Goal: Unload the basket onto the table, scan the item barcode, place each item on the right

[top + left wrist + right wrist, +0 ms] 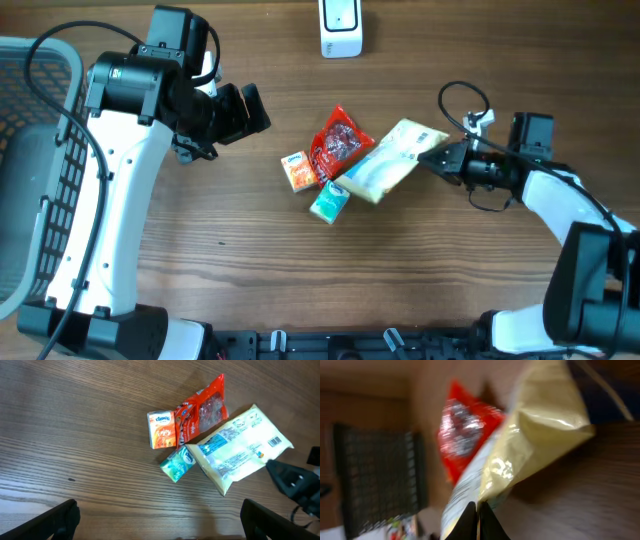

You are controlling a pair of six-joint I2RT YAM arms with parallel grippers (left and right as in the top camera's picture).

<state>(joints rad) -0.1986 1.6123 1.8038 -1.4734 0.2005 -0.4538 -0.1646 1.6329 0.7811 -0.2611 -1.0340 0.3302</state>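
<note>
yellow packet [395,160]: 1 | red snack bag [338,143]: 1 | small tissue packs: 2, orange pack [297,171] and teal pack [328,202] | white scanner [341,27]: 1 | mesh basket [55,200]: 1 | robot arms: 2, left arm [115,200] and right arm [555,195]

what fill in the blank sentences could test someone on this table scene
1. The packet pinched at its edge by the right gripper is pale ___.
2. The left gripper hangs above the table with its jaws ___.
3. The small carton just left of the red bag is ___.
4. The packet's barcode faces up and shows in the ___ wrist view.

Missing words: yellow; open; orange; left
</note>
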